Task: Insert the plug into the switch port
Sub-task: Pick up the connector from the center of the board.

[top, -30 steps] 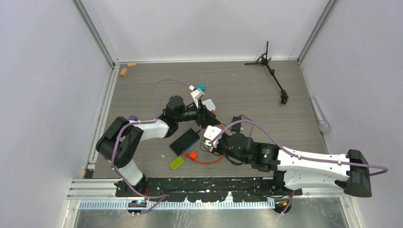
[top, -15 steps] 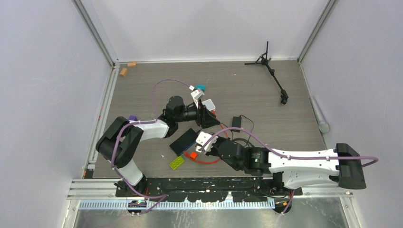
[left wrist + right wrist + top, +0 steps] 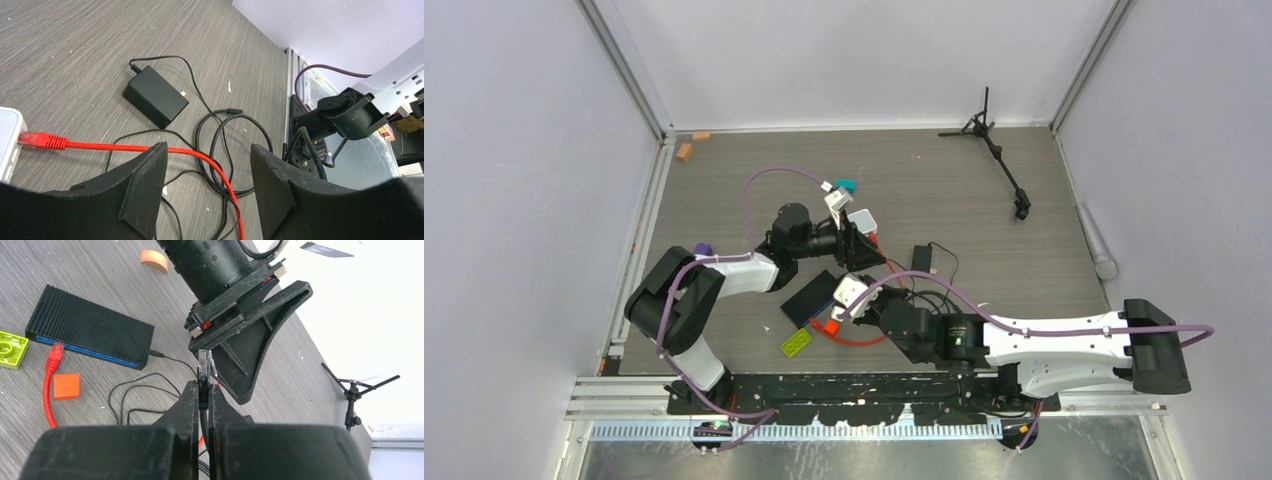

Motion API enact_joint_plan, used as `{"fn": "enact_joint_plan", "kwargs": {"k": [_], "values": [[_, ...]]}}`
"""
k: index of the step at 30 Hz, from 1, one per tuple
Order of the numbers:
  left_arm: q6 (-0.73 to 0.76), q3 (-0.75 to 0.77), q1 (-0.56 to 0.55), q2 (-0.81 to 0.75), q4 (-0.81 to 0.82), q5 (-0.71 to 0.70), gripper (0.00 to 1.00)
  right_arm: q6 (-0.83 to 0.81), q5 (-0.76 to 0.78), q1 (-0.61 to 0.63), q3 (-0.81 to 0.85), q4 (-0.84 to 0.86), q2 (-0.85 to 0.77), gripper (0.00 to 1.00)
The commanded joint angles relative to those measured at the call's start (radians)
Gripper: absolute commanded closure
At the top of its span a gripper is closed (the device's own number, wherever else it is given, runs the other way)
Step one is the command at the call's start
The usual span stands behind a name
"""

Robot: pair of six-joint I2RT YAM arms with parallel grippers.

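Top view: grey wood-grain table [image 3: 984,220] inside pale walls with aluminium corner rails. Right gripper [image 3: 848,296] sits at the right end of the flat black switch [image 3: 814,297]; the plug is too small to make out. Left gripper [image 3: 856,245] is just beyond, beside a white box [image 3: 861,220]. Red cable [image 3: 869,341] loops on the table near an orange cube [image 3: 831,327] and a green studded brick [image 3: 796,343]. Black tripod [image 3: 999,150] lies far right.

Left wrist: left gripper [image 3: 207,150] fingers stand apart, empty, over tangled black wire [image 3: 220,145]. Matte black power brick [image 3: 155,96] lies beyond. A red connector [image 3: 42,141] meets the white box [image 3: 7,145].

Right wrist: right gripper [image 3: 201,385] is clamped on the plug [image 3: 203,361]. The plug is clear plastic on a dark stem, raised off the table. Its long axis runs in line with the fingers, tip aimed at the left gripper's black finger [image 3: 260,335], not at the switch. The ribbed switch [image 3: 90,332] lies left, its blue-edged port face already holding another red connector [image 3: 54,354].
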Motion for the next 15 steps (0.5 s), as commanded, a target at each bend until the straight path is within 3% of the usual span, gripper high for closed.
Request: {"fn": "enact_joint_plan", "kwargs": {"k": [1,10,15], "values": [[0.016,-0.014,0.008,-0.053,0.061,-0.009,0.37,0.001,0.052,0.008,0.024,0.046,-0.018,1.0],[-0.055,-0.061,0.035,-0.082,0.167,-0.009,0.37,0.165,-0.156,-0.033,-0.031,-0.048,-0.273,1.0],[-0.084,-0.061,0.036,-0.064,0.221,0.024,0.37,0.282,-0.388,-0.173,-0.053,-0.138,-0.36,0.99]]}}
